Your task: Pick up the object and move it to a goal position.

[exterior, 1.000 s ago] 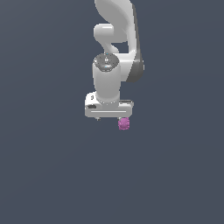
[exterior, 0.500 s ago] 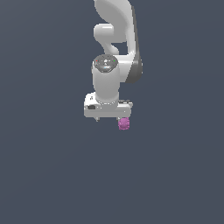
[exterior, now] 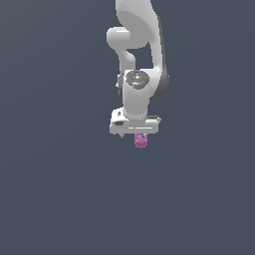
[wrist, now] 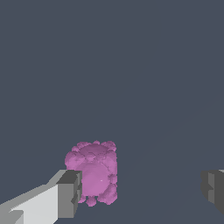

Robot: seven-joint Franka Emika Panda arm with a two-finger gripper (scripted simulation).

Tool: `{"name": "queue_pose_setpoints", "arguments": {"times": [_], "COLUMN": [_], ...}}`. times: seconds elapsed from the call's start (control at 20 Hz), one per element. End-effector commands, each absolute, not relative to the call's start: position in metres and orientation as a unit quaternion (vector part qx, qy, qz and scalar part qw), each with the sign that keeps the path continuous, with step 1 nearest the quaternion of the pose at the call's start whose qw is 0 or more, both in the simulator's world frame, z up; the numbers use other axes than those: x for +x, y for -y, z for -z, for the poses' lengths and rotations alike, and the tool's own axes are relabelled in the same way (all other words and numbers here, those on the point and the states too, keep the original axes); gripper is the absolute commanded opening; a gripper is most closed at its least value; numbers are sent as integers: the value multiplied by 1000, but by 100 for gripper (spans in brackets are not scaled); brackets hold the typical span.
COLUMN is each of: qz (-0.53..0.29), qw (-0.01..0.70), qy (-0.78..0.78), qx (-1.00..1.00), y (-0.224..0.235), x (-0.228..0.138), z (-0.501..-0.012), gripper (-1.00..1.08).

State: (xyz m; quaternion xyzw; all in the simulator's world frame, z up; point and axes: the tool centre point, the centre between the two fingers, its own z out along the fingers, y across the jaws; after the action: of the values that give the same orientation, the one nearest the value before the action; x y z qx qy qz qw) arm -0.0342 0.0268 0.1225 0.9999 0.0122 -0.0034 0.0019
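Pink and lumpy, the blob (exterior: 141,141) sits just under my gripper (exterior: 134,133) in the exterior view, toward that view's right end of the white gripper body, on the plain grey floor (exterior: 60,199). From out there I see my whole arm (exterior: 137,60) coming down from the top of the picture, with the wrist bent over the spot, but the fingers are too small to tell apart.

My wrist view gives what that one hides. One dark finger pad (wrist: 70,194) is above the edge of the blob (wrist: 93,171), hiding part of it, while the other pad (wrist: 213,189) is well apart from it at the far edge of the picture. So my jaws are spread wide and nothing is gripped. The bumps and the roughly round, slightly barrel-like shape of the blob show clearly only here.

Compared with half a second ago, the blob looks in much the same place in the exterior view, but the arm and gripper have clearly shifted toward that view's right.
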Motion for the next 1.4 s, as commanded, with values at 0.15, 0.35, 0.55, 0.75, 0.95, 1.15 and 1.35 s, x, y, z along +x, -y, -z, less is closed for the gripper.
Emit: {"name": "queue_pose_setpoints", "arguments": {"times": [0.15, 0.35, 0.55, 0.75, 0.95, 1.15, 1.35], "qz": [1, 0, 0, 1, 1, 0, 0], "qw": [1, 0, 0, 0, 0, 0, 0], "qy": [-19, -21, -22, -22, -22, -22, -22], "qx": [1000, 1000, 1000, 1000, 1000, 1000, 1000], "y": [-56, -66, -70, -69, -70, -70, -70], "x": [-55, -64, -67, -67, -67, -68, -68], "z": [-101, -92, -89, -87, -74, -53, -41], "gripper": [100, 100, 100, 100, 100, 100, 100]}}
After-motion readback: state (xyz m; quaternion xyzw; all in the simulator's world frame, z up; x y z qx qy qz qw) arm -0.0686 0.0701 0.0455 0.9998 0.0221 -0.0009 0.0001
